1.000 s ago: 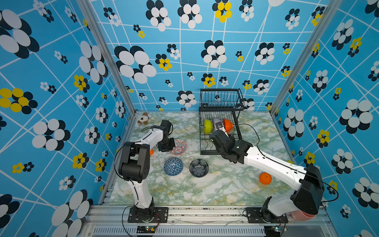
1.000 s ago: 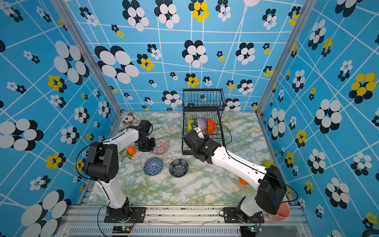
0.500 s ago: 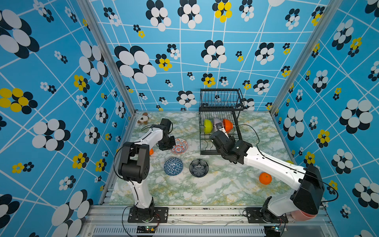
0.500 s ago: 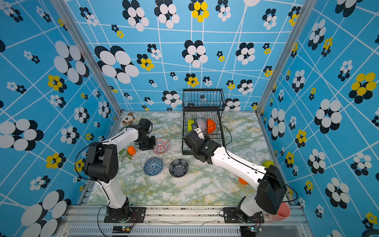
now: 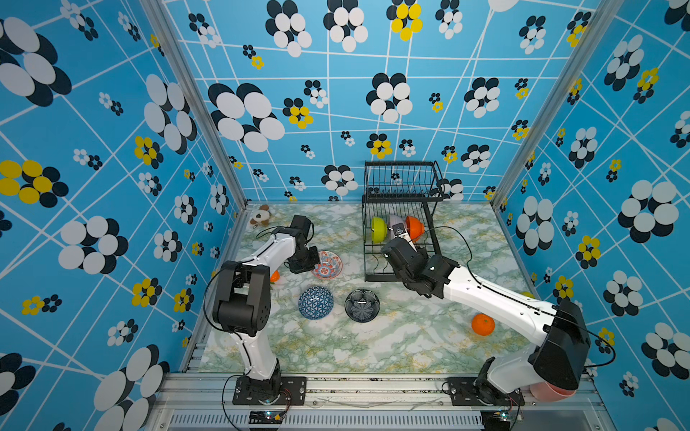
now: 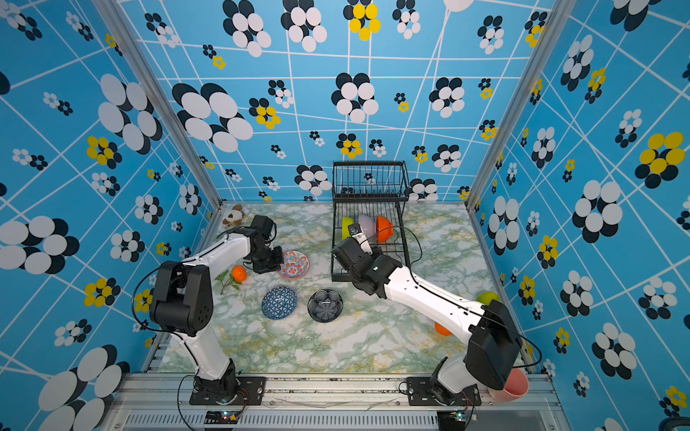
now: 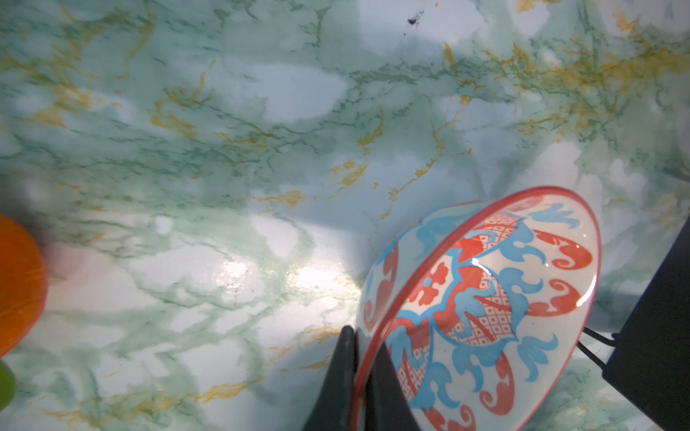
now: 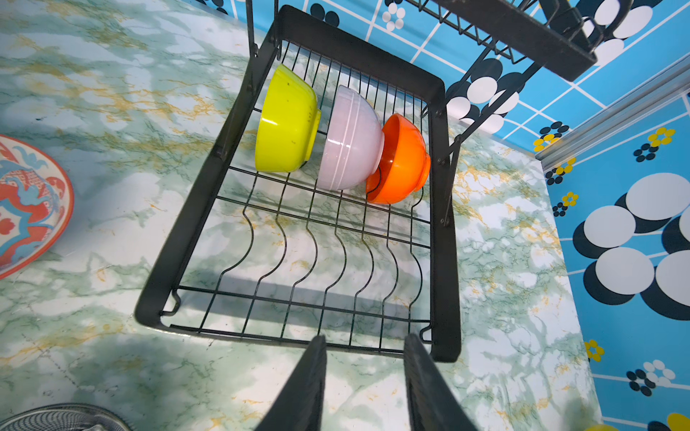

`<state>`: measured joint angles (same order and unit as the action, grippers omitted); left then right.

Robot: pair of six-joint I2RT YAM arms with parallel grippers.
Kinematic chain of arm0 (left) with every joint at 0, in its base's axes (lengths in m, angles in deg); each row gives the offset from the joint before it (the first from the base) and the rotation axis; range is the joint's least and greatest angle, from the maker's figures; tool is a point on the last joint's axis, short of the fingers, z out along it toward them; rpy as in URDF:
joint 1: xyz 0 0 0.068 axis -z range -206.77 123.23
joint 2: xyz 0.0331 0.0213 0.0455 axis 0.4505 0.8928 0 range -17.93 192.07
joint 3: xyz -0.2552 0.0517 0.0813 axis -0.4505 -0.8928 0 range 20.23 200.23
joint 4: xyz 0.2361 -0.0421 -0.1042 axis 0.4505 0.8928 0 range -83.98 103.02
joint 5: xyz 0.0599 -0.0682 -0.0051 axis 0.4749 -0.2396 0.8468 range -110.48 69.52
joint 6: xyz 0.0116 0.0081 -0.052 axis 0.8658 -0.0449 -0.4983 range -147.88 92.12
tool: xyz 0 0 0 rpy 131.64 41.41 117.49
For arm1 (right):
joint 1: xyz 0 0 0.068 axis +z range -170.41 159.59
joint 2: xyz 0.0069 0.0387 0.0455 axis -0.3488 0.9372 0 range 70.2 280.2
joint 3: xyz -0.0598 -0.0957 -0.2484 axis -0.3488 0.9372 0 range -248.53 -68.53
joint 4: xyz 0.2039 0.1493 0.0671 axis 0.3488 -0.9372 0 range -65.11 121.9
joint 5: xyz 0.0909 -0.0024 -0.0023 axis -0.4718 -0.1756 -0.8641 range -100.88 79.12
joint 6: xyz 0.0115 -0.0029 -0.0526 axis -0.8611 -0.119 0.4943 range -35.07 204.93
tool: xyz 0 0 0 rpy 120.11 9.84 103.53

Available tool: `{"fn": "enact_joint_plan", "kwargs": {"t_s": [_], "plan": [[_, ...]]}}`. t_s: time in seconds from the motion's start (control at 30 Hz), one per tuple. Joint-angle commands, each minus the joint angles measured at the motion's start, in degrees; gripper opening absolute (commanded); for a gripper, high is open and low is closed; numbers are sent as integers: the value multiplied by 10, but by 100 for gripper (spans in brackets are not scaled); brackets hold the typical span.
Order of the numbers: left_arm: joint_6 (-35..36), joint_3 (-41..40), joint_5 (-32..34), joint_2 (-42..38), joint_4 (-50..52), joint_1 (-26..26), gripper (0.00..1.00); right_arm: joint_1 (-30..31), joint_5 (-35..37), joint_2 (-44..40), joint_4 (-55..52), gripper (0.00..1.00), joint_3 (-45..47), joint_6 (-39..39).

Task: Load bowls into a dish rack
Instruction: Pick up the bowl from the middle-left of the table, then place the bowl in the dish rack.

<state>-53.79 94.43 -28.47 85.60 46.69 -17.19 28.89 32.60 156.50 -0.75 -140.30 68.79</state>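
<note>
Where the left gripper (image 7: 363, 339) pinches its rim with jaws closed thin, the red-and-blue floral ceramic bowl (image 7: 485, 298) sits tilted, mouth upward, over the green-veined marble table (image 7: 224, 149). Only the left wrist view shows that pinch. In a top view, a blue geometric bowl (image 5: 316, 302) and a black white-flowered bowl (image 5: 361, 306) rest upright nearby. The black wire dish rack (image 8: 196, 209) holds lime-green (image 8: 285, 123), pale lilac (image 8: 353, 141) and orange (image 8: 401, 160) bowls on edge. The right gripper (image 8: 366, 337) hovers at its near edge, partly open, empty.
</note>
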Motion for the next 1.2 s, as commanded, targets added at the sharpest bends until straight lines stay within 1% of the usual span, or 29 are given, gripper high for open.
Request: {"fn": "enact_joint_plan", "kwargs": {"t_s": [0.0, 0.23, 0.3, 0.4, 0.53, 0.6, 0.9, 1.17], "plan": [[-5, -7, -17, -47, -16, -8, 0, -4, -15, 8, -14, 38, -19, -9], [-9, -11, -64, -89, -31, -10, 0, -6, -51, 5, -16, 39, -39, -2], [-12, -12, -80, -98, -34, -10, 0, -10, -89, 2, -16, 41, -45, -3], [-19, -17, -110, -117, -47, -10, 0, -17, -131, -2, -15, 48, -54, -5], [-29, -28, -165, -145, -75, -7, 0, -27, -172, -6, -23, 54, -68, -8], [-34, -34, -182, -155, -87, 2, 0, -32, -195, -8, -25, 56, -75, -10], [-2, -18, -176, -157, -69, 99, 0, -44, -287, -21, -36, 70, -86, -24], [18, -21, -153, -165, -67, 149, 0, -52, -353, -28, -44, 76, -69, -56]]}}
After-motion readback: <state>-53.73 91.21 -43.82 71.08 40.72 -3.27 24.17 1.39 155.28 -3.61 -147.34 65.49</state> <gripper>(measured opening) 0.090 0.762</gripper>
